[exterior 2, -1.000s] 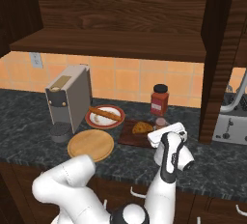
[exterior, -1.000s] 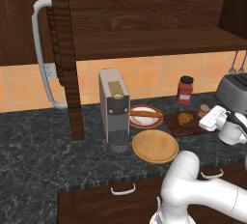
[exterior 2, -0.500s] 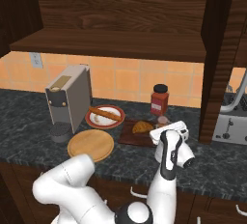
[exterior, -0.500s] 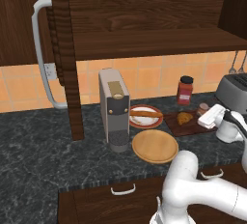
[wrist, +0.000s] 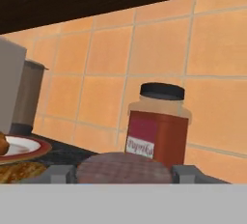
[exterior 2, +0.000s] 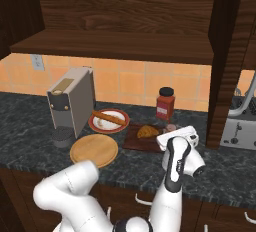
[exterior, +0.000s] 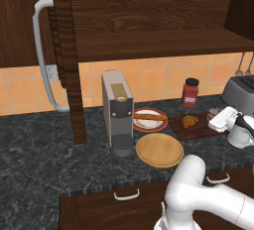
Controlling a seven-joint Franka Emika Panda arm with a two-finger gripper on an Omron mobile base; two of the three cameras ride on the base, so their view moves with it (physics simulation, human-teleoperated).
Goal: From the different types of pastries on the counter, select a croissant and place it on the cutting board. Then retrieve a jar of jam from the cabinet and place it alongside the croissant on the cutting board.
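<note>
The croissant [exterior: 189, 121] [exterior 2: 147, 132] lies on the dark cutting board [exterior: 198, 131] [exterior 2: 136, 142]. At the board's right end my gripper [exterior: 217, 117] [exterior 2: 172, 132] [wrist: 124, 175] is level, pointing at the wall, and shut on the jar of jam [exterior: 213, 113]. The jar's round lid [wrist: 124, 167] sits between the fingertips [wrist: 59, 174], which touch it on both sides. The jar's body is hidden. The stick pastry [exterior: 150, 117] [exterior 2: 107, 118] lies on the red-rimmed plate [exterior: 144, 126]. Above, the cabinet shelf [exterior: 149, 43] stands open.
A red bottle with a black cap [exterior: 190, 92] [exterior 2: 165, 104] [wrist: 157, 126] stands just behind the board. The round tan plate [exterior: 159, 149] is left of the board, with the coffee machine [exterior: 118, 112] beyond it. A toaster [exterior: 240, 90] [exterior 2: 242, 128] is on the right.
The hand swayed a little to the left and came back, slightly past where it was. The jar stays at the board's right end and the croissant has not moved.
</note>
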